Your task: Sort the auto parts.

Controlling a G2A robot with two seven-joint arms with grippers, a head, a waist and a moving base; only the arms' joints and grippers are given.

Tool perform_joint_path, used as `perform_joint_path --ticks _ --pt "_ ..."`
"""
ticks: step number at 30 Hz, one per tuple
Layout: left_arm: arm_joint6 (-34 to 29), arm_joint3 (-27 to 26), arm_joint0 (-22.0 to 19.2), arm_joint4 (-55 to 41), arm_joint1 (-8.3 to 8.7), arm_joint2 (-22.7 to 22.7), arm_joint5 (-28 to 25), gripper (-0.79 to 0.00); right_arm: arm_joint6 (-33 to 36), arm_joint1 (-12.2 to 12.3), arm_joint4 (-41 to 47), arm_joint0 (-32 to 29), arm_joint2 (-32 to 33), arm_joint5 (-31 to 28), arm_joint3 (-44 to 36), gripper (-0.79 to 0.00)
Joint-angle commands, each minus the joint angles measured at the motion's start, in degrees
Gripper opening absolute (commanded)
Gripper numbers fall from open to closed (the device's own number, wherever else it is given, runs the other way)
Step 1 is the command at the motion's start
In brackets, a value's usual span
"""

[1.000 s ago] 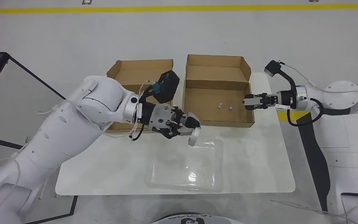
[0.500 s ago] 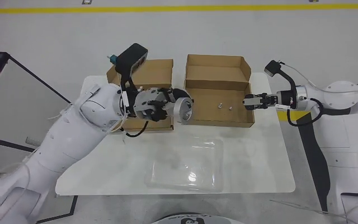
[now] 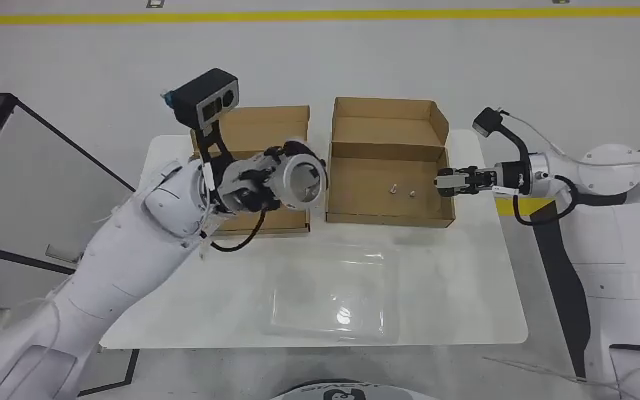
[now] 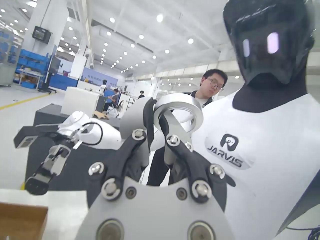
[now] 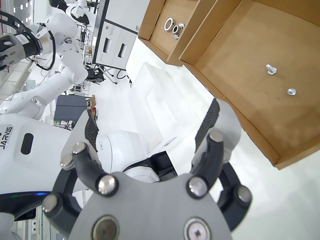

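The left jaws pinched a shiny round metal ring (image 3: 303, 181) by its rim, up over the left cardboard box (image 3: 250, 125). The right jaws were spread wide, just beside the right cardboard box (image 3: 385, 130), where two small silver bolts (image 5: 271, 69) lay. A clear plastic tray (image 3: 330, 300) sat nearer on the white surface (image 3: 470, 280).
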Motion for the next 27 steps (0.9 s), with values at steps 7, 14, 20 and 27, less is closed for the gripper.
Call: perform_joint_path --ticks 7,14,20,27 --pt "-7.79 -3.31 7.01 -15.56 -2.16 -9.29 0.00 -0.785 0.00 0.00 0.01 0.00 0.00 0.00 0.00 0.000" --pt "-23.66 -1.23 11.80 -31.56 -5.27 -15.68 0.00 -0.785 0.00 0.00 0.01 0.00 0.00 0.00 0.00 0.000" --pt "-24.23 -0.02 12.74 -30.13 -6.44 -16.89 0.17 -0.785 0.00 0.00 0.01 0.00 0.00 0.00 0.00 0.000" --pt "-28.29 1.69 12.80 -25.80 -5.66 -18.45 4.24 -0.785 0.00 0.00 0.01 0.00 0.00 0.00 0.00 0.000"
